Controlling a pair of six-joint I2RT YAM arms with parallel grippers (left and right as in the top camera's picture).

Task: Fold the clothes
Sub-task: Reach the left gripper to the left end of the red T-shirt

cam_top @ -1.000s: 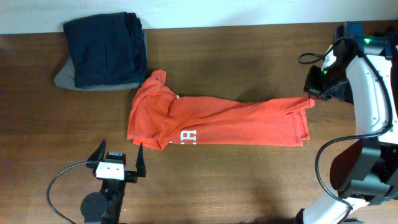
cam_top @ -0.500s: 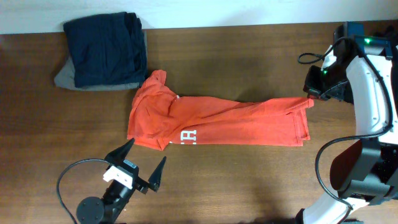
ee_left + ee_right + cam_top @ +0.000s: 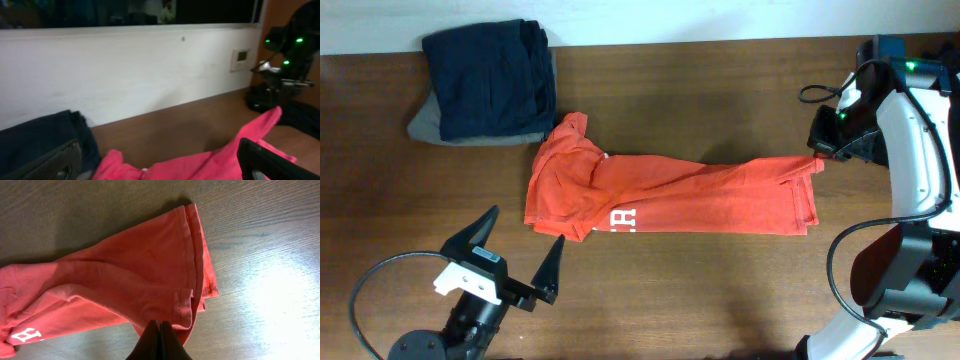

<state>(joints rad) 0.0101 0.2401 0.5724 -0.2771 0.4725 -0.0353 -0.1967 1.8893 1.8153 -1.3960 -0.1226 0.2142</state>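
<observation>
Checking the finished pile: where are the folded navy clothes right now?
Top left of the overhead view, by the wall: the folded navy clothes lie on a grey garment, just beyond the orange T-shirt's left end.

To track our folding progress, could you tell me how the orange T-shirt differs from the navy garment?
The orange T-shirt lies stretched out long; the navy garment is a compact folded pile atop a grey garment. The right gripper pinches the T-shirt's corner; the navy garment is untouched. Both lie on the table.
</observation>
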